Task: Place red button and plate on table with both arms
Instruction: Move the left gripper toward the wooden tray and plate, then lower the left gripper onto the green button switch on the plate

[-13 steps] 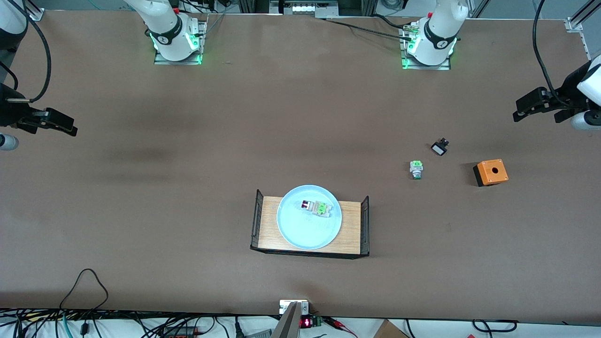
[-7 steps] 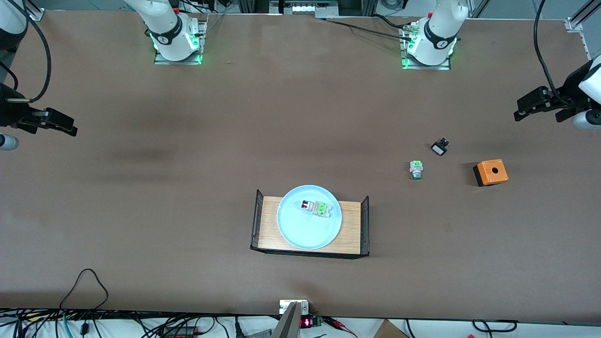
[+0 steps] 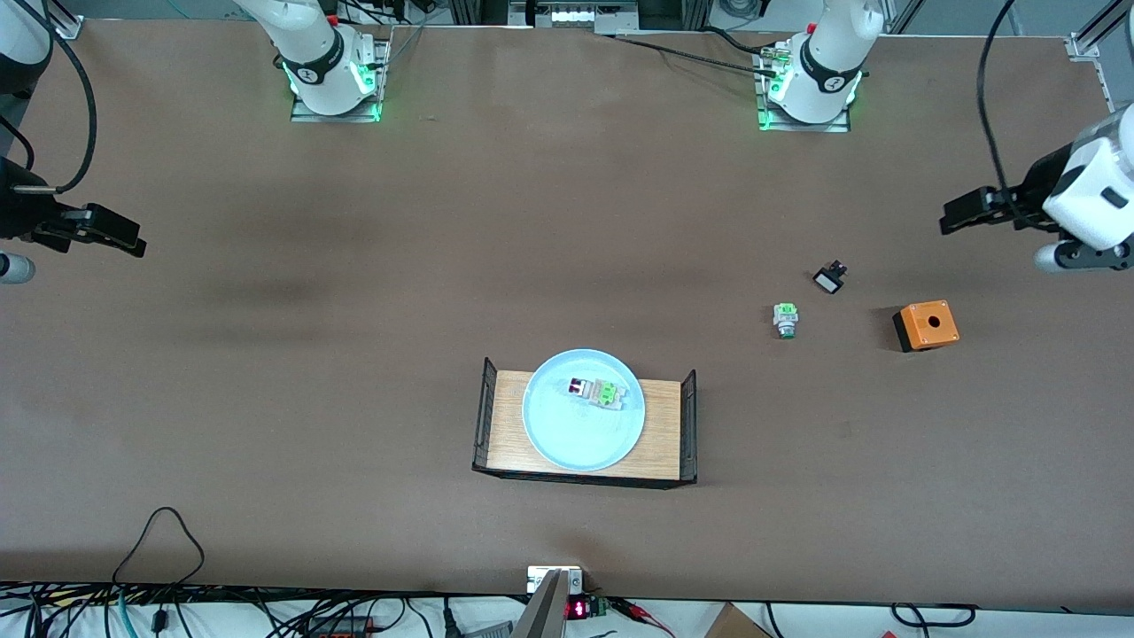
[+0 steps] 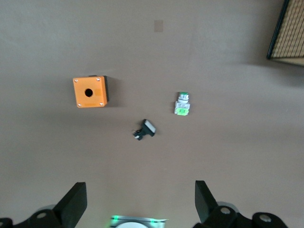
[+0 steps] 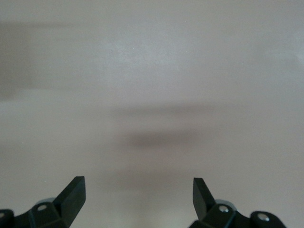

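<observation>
Over the table [image 3: 354,354], left hand [image 3: 961,215] and right hand [image 3: 120,235] hover wide apart-fingered.

The table [image 3: 354,372] is evenly lit from above, with soft diffuse shadows seen on it. Green glow is cast at both arm bases. The right wrist view is washed out and pale, with one blurred dark smear at centre. The left wrist view is slightly soft.

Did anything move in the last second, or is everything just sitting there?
Only the left gripper moved, swinging in over the table toward the middle, fingers open and empty. The right gripper waits; the red button remains on the plate.
</observation>
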Controlling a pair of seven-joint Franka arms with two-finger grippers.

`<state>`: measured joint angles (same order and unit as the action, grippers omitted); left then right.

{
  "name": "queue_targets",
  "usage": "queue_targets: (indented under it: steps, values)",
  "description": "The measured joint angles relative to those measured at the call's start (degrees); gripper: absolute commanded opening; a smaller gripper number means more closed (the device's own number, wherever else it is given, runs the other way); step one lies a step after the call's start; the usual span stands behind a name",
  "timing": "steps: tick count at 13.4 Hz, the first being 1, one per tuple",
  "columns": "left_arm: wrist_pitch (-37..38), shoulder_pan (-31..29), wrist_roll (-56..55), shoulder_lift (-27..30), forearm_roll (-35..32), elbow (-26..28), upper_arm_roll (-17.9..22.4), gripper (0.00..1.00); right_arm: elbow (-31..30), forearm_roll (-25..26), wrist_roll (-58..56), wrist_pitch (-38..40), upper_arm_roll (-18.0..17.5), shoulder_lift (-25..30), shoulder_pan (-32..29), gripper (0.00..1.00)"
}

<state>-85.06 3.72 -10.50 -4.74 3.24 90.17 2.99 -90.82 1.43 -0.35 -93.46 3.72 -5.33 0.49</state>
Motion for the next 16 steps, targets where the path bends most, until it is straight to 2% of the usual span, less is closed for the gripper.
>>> queue_targets:
  steps: [3,10,13,16]
  values:
    - [-0.1,2.6,-17.0,-4.8,4.5,-5.2,-0.5,1.00,0.0,0.0,0.0,0.0,0.0,0.0,0.0,1.00]
    - [-1.1,10.8,-50.8,-17.0,9.2,-19.1,-1.4,1.00,0.0,0.0,0.0,0.0,0.0,0.0,0.0,1.00]
    - [-5.3,14.8,-63.9,-21.5,9.2,-23.9,-1.5,1.00,0.0,0.0,0.0,0.0,0.0,0.0,0.0,1.00]
    - [-10.7,18.2,-72.2,-26.0,9.3,-26.6,-1.5,1.00,0.0,0.0,0.0,0.0,0.0,0.0,0.0,1.00]
